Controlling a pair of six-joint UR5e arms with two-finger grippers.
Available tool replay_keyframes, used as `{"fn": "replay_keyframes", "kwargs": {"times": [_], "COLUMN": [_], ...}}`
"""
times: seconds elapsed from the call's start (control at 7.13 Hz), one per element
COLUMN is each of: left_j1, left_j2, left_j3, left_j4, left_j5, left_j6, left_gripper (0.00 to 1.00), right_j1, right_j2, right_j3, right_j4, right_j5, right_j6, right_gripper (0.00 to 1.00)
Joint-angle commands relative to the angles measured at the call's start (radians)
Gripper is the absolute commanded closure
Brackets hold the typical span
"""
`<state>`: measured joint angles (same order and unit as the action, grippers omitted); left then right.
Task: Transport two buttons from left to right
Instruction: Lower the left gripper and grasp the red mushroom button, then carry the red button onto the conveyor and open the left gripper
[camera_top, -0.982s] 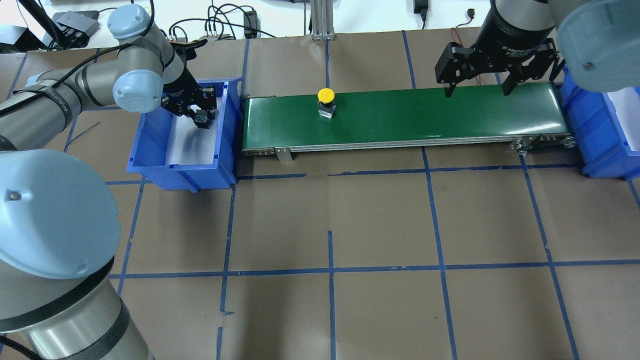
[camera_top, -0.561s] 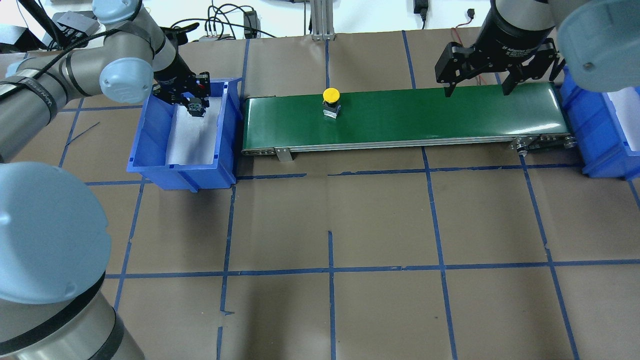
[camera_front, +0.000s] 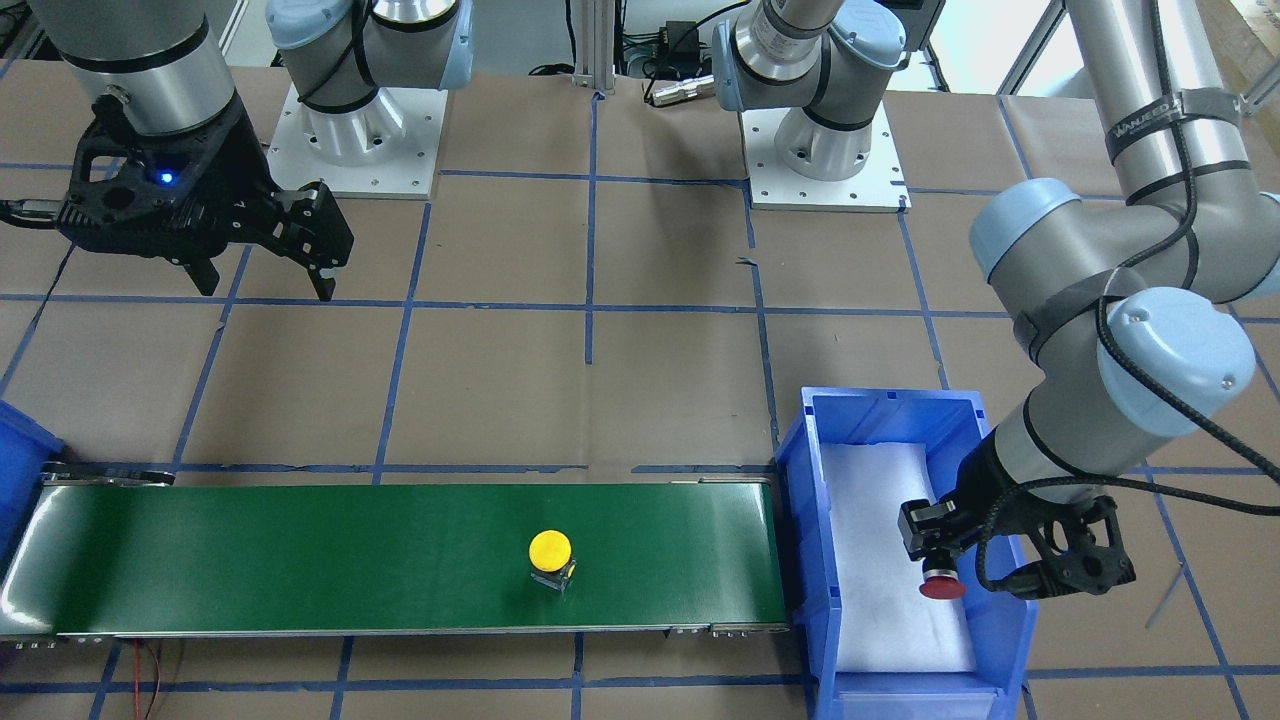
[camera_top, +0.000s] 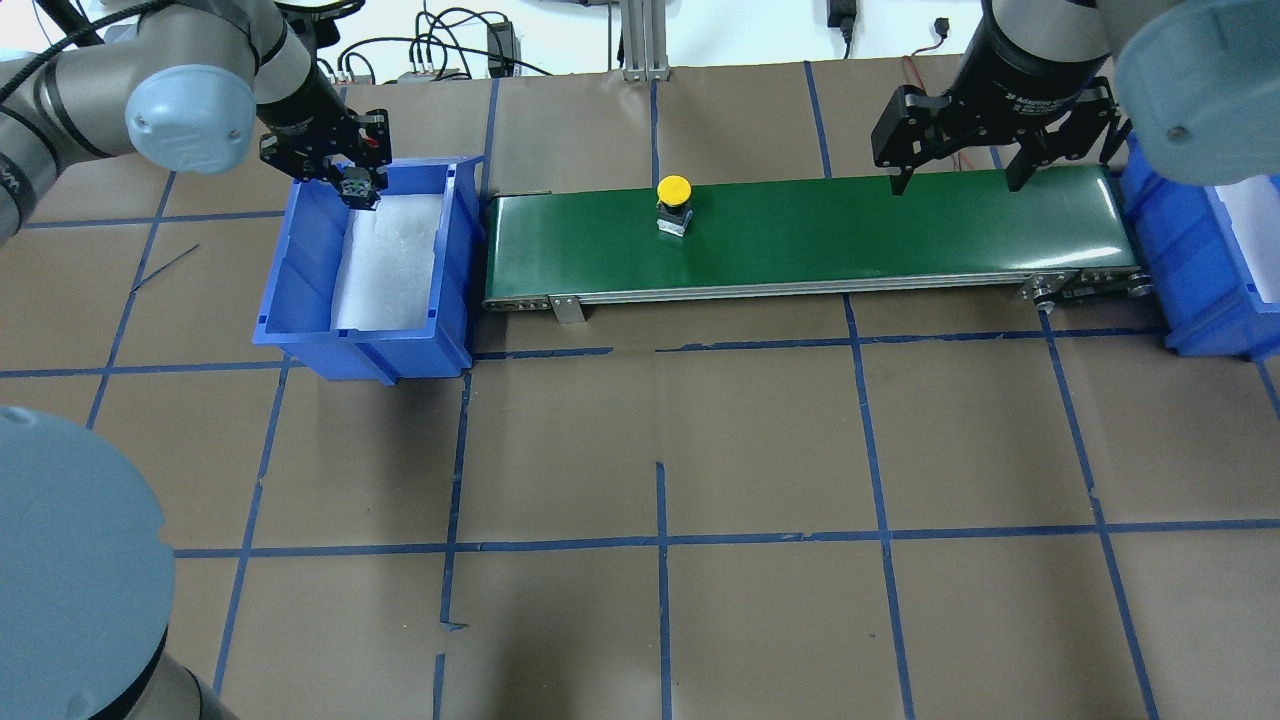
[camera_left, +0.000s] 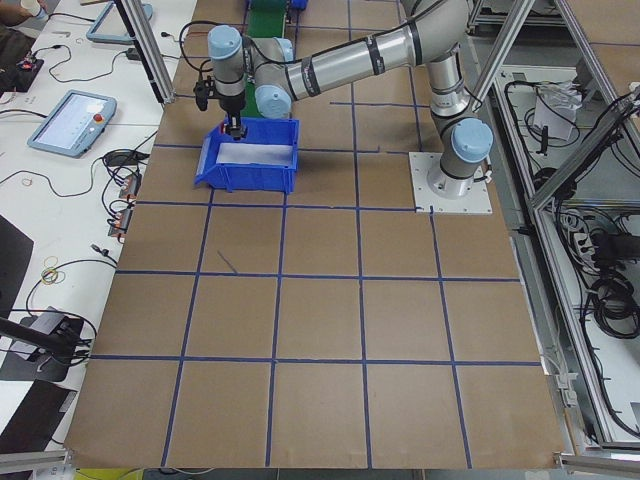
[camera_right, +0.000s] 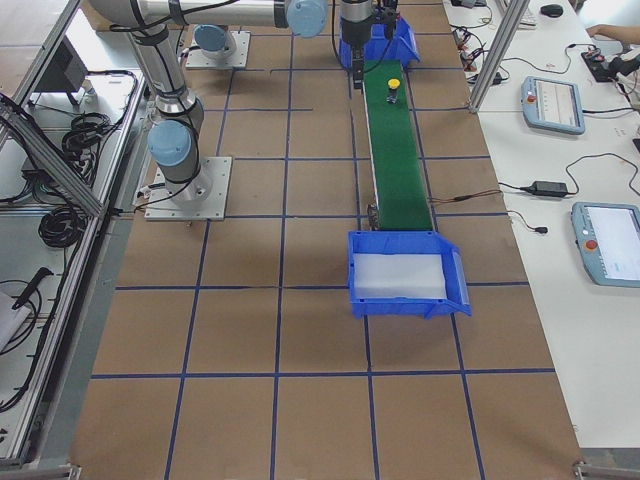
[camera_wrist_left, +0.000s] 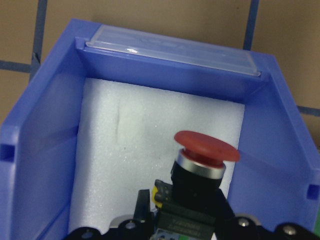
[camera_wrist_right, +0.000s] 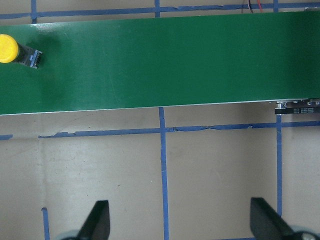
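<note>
The yellow button (camera_top: 673, 200) stands upright on the green conveyor belt (camera_top: 900, 230), left of the belt's middle; it also shows in the front view (camera_front: 551, 553) and at the left edge of the right wrist view (camera_wrist_right: 10, 49). My left gripper (camera_top: 352, 186) is shut on the red button (camera_wrist_left: 206, 150) and holds it cap-down above the far end of the left blue bin (camera_top: 300, 270), clear of the white foam (camera_wrist_left: 140, 150). The red cap shows in the front view (camera_front: 942, 586). My right gripper (camera_top: 955, 178) is open and empty, above the table just in front of the belt's right part.
A second blue bin (camera_top: 1200, 260) with white foam stands at the belt's right end. The belt's metal frame and rollers (camera_top: 1090, 285) run along its near side. Brown table surface with blue tape lines (camera_top: 660, 540) lies in front.
My left gripper has risen out of the left bin with the red button, toward the bin's far end. The yellow button has moved a little right along the belt. The right gripper has not moved.
</note>
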<state>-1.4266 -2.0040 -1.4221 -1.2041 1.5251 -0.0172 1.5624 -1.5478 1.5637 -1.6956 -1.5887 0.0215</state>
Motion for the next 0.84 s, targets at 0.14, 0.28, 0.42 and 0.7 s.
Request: {"fn": "replay_keyframes", "kwargs": {"times": [0.14,0.28,0.42,0.7], "left_j1": [0.000,0.000,-0.003,-0.098], "left_j2": [0.039,0.042,0.039,0.024], "left_j3": [0.022,0.023,0.029,0.107], "left_j4": [-0.064,-0.072,-0.089,-0.133], "left_j5": [0.007,0.009,-0.006,-0.008], "left_j6": [-0.004,-0.006,-0.048,-0.165], "left_gripper": [0.90,0.90,0.90,0.90], "right_j1": [0.001,0.004,0.004,0.004], "right_j2": [0.000,0.000,0.000,0.000], "right_j3": [0.001,0.001,0.001,0.001], "right_j4": [0.001,0.002,0.001,0.001], "right_j5": [0.000,0.000,0.000,0.000], "right_j6": [0.000,0.002,0.002,0.000], "right_gripper": [0.00,0.00,0.00,0.00]}}
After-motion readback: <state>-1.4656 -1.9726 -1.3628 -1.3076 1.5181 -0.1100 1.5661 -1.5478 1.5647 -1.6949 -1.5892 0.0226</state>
